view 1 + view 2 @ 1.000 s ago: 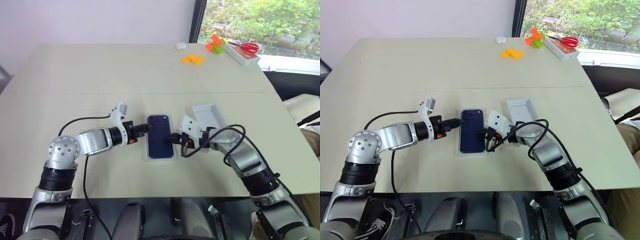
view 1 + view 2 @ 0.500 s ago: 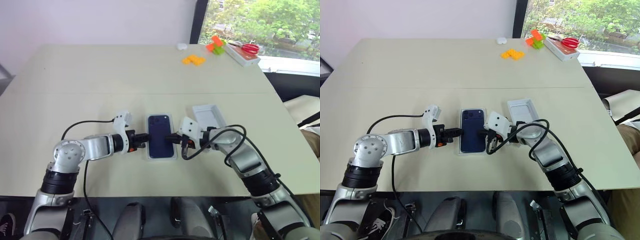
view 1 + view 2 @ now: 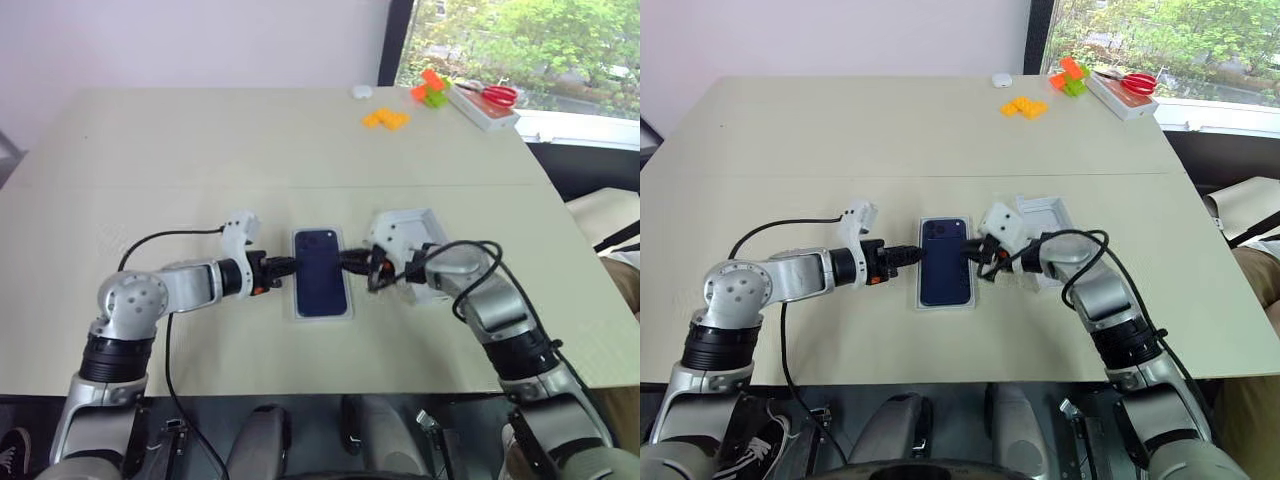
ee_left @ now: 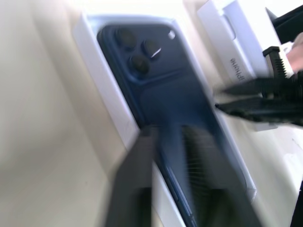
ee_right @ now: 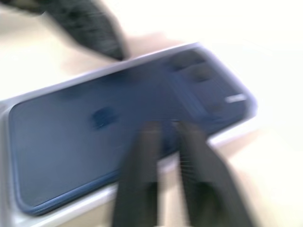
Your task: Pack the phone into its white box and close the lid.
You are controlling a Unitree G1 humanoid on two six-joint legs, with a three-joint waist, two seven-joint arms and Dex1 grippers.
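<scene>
phone (image 3: 320, 272) in white box (image 3: 297, 312) | grippers flank long edges

- A beige table (image 3: 200, 150) with a seam running across its middle.
- Orange blocks (image 3: 385, 119) near the far edge.
- An orange and green block (image 3: 432, 90) at the far right corner, just beside a flat white box (image 3: 483, 109).
- Red-handled scissors (image 3: 490, 94) lying on that box.
- A small white object (image 3: 362, 92) at the far edge.
- A window (image 3: 520, 45) with green trees behind.
</scene>
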